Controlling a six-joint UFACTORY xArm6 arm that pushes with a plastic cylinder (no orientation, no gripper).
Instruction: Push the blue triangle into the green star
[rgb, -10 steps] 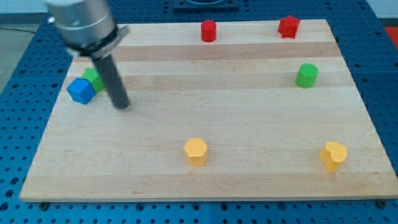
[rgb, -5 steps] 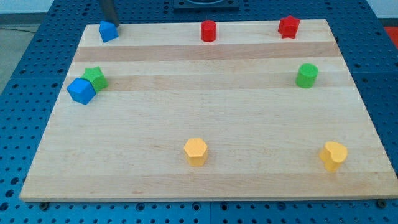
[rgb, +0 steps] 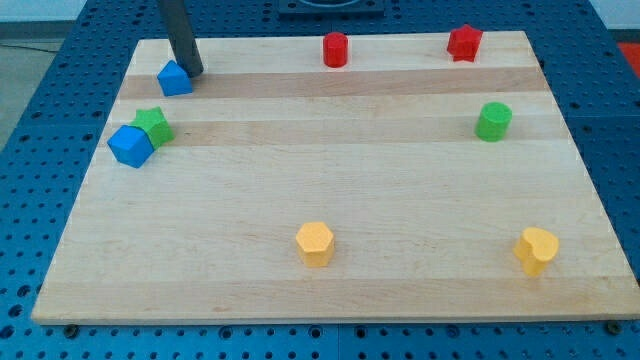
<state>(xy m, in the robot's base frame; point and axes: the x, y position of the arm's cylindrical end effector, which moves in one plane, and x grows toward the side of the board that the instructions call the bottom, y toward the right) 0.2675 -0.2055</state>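
Jaws absent on our rod, so no spread or pinch to tell. My tip (rgb: 194, 72) touches blue triangle (rgb: 175, 78) at its upper right, near surface (rgb: 400, 200) top-left. Push under way; next, drive triangle down-left into green star (rgb: 154, 124).

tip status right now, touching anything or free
My tip: no gripper, just a rod, holding nothing; it sits against the blue triangle's upper right, with the green star below.
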